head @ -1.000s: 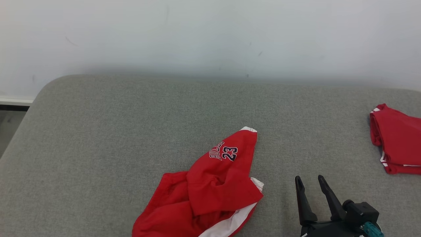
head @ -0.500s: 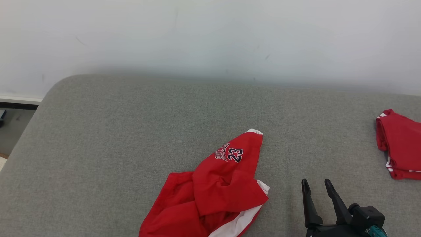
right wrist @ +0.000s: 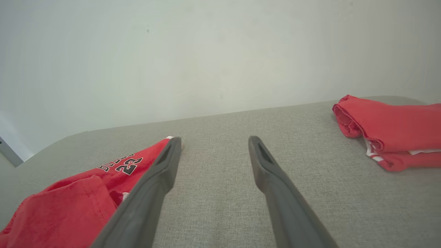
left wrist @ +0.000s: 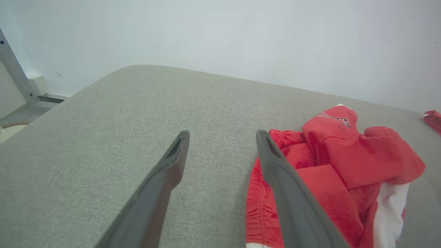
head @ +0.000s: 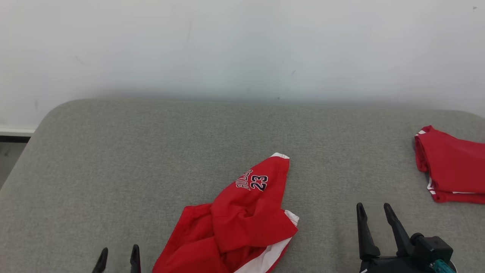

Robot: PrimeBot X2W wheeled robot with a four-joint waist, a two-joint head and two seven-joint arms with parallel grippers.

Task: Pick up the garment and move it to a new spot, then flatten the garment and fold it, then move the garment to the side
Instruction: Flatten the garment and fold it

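Observation:
A crumpled red garment (head: 242,220) with white trim and the number 23 lies bunched near the front middle of the grey cushion (head: 151,151). My left gripper (head: 118,252) pokes up at the bottom edge just left of the garment, open and empty. In the left wrist view the garment (left wrist: 344,168) sits to the right of the left gripper (left wrist: 222,136), whose right finger crosses its edge. Standing open and empty to the right of the garment is my right gripper (head: 374,210). In the right wrist view the garment (right wrist: 79,199) lies left of the right gripper (right wrist: 213,141).
A second red garment (head: 451,167), folded, rests at the cushion's right edge, also seen as the folded garment (right wrist: 392,127) in the right wrist view. A pale wall (head: 242,45) runs behind the cushion. The cushion's left edge drops to the floor (head: 11,155).
The head camera has shifted, so the whole scene sits a little lower and to the left. My left gripper's fingertips have come into view at the bottom left. The garment lies as before.

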